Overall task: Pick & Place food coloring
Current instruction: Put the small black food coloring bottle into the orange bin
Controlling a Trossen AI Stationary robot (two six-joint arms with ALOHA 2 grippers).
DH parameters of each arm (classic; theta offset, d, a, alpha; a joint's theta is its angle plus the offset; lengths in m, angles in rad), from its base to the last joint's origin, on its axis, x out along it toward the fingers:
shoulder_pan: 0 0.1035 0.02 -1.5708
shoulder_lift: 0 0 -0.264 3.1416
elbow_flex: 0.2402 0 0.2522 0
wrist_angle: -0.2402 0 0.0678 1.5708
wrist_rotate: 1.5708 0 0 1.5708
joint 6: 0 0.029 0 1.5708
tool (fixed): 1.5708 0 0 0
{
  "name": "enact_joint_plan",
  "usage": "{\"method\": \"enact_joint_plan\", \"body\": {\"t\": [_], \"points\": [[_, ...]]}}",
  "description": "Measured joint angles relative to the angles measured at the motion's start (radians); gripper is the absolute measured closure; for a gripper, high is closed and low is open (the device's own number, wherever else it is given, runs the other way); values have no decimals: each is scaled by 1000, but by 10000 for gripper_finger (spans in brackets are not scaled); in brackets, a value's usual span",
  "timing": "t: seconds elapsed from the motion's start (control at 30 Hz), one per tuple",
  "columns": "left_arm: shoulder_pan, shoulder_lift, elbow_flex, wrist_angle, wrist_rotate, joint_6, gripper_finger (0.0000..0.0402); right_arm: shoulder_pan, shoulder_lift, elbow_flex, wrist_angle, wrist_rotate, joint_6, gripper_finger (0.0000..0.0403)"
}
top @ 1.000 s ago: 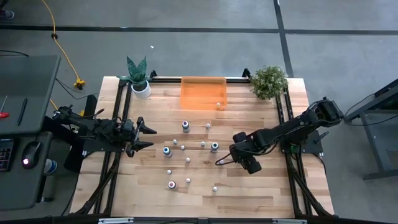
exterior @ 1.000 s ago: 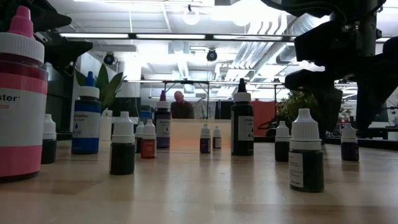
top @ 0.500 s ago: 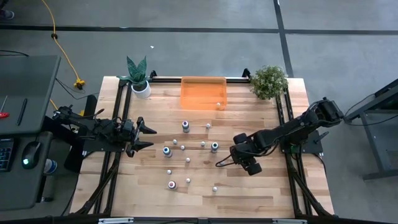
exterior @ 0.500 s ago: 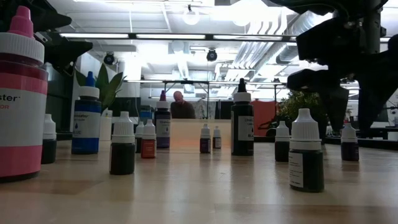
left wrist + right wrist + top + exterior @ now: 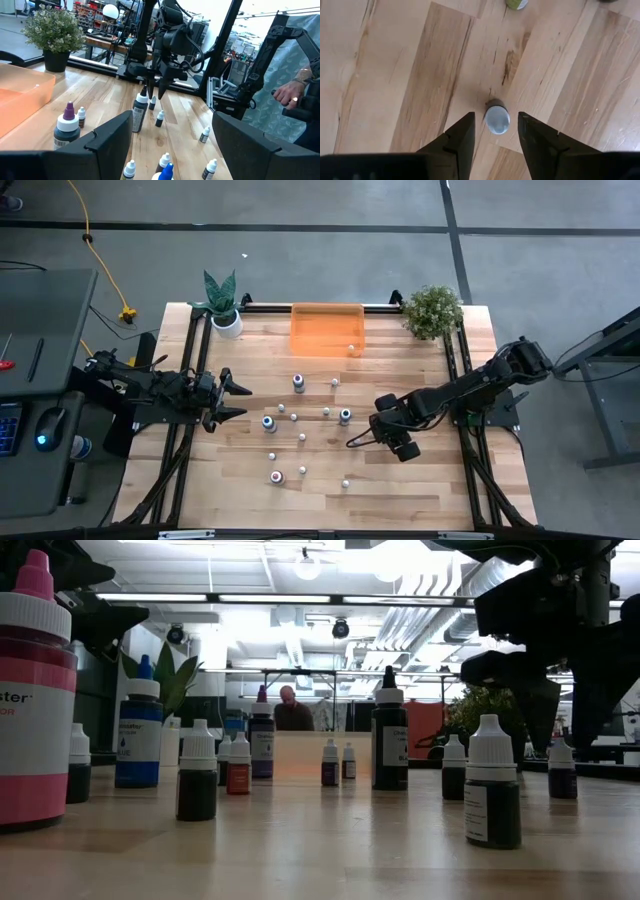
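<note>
Several small food coloring bottles (image 5: 300, 425) stand upright and scattered on the wooden table. My right gripper (image 5: 356, 440) points down over one small white-capped bottle (image 5: 497, 121). Its fingers (image 5: 462, 140) stand on either side of the cap with a gap on both sides, so it is open and touches nothing. In the low view that bottle (image 5: 561, 768) stands on its base between the dark fingers. My left gripper (image 5: 240, 400) waits open and level at the table's left edge. An orange bin (image 5: 328, 328) at the far edge holds one small bottle (image 5: 351, 348).
A tall black bottle (image 5: 140, 112) stands close to my right gripper on its left. Potted plants sit at the far left (image 5: 222, 305) and far right (image 5: 432, 310) corners. A person's hand (image 5: 290, 95) shows beyond the table's near edge.
My right gripper has stayed over the small bottle, and its fingers have drawn a little closer together around the cap. The bottle has not moved.
</note>
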Motion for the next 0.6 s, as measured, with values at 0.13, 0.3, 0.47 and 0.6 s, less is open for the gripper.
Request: {"method": "enact_joint_plan", "body": {"t": [0.13, 0.3, 0.47, 0.6], "points": [[0, 0, 0, 0, 0, 0, 130, 0, 0, 0, 3, 1, 0, 265], [0, 0, 0, 0, 0, 0, 130, 0, 29, 0, 8, -15, 1, 265], [0, 0, 0, 0, 0, 0, 130, -3, 33, -1, 31, -14, 22, 265], [0, 0, 0, 0, 0, 0, 130, -3, 33, -1, 14, -13, 23, 265]]}}
